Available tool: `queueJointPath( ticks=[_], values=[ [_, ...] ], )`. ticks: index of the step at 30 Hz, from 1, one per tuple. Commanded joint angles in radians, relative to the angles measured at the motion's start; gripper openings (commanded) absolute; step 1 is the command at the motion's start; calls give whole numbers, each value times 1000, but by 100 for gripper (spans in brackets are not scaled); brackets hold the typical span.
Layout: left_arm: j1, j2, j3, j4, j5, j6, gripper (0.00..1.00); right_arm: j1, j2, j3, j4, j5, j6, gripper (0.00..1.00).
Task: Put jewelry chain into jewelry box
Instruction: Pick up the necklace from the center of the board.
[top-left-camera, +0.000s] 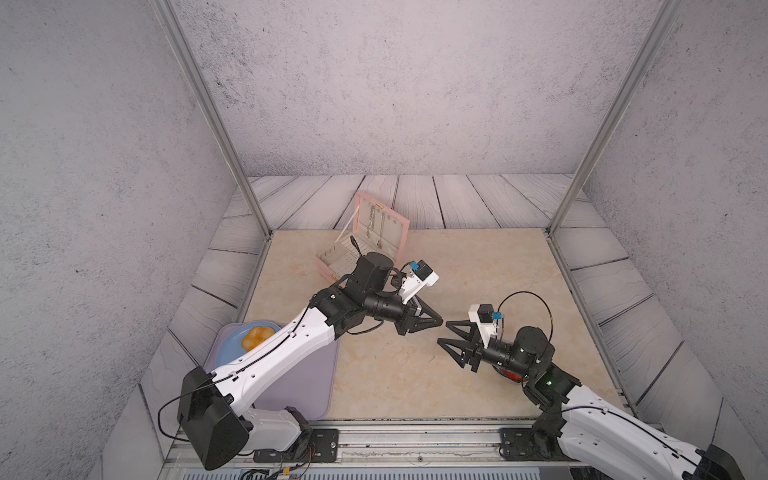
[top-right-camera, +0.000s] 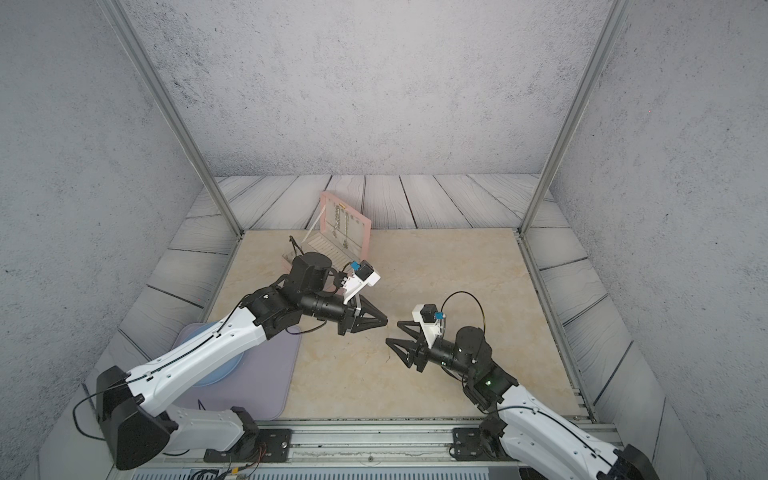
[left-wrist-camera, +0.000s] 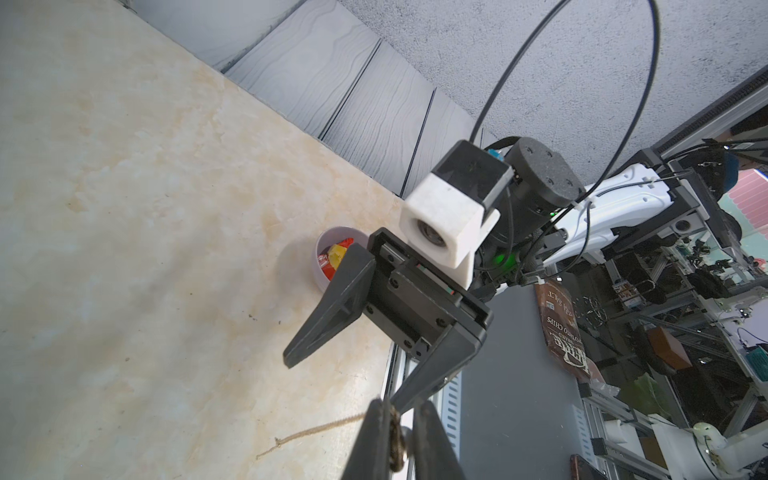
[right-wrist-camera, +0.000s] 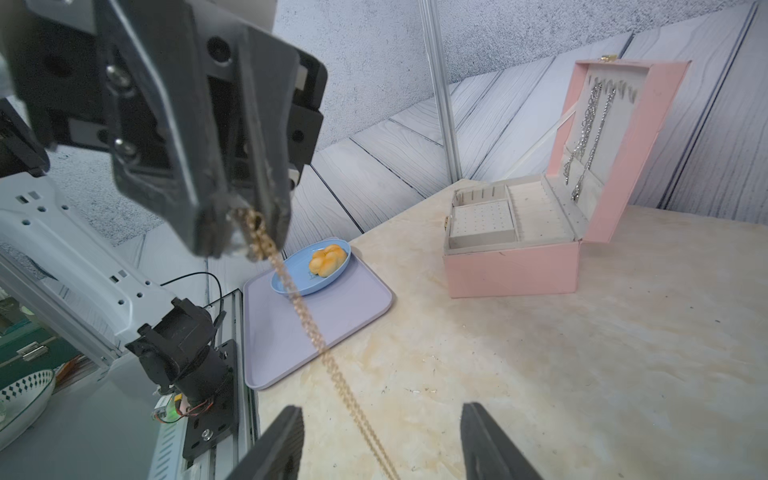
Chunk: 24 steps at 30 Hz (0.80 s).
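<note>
Worktop (top-left-camera: 478, 270): pale marble.
Left pincer (top-left-camera: 439, 322): clenched on jewelry chain (right-wrist-camera: 316, 332).
Right pincer (top-left-camera: 442, 332): released, straddling the chain.
Chain axis: slanting down, left to right.
Jewelry box (right-wrist-camera: 511, 270): open, far left; left arm nearer.

jewelry chain (right-wrist-camera: 308, 326) cut by frame edge, jewelry box (top-left-camera: 395, 232) partly behind left arm (top-left-camera: 291, 345)

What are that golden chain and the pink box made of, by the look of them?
The jewelry chain looks like gold-coloured metal: tiny shiny links, hanging limp. Real gold or plating, I cannot tell. The jewelry box seems covered in smooth matte pink faux leather or paper, with a soft cream fabric-like lining.
</note>
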Motion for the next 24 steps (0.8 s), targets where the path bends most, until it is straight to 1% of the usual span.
queueJointPath(
  ticks=[1,4,9,11,13,16,19,21,24],
  values=[
    [6,0,36,10,43,10,1,-2,65,29,85,-33,22,63],
    [6,1,47,13,46,8,1,-1,133,23,161,-50,36,62],
    [6,5,59,19,52,3,1,-1,197,23,215,-57,41,60],
    [5,5,61,23,52,4,1,-1,209,18,232,-49,40,57],
    [6,5,62,23,53,3,1,-1,212,16,236,-34,42,49],
    [5,3,56,23,53,3,1,-1,205,16,236,-12,48,32],
    [5,-10,40,33,49,0,1,-1,184,15,206,39,42,18],
    [7,-27,21,45,43,-5,1,-1,162,25,154,83,31,13],
    [13,-72,-28,80,16,-29,1,-1,112,54,14,155,-38,11]
  ],
)
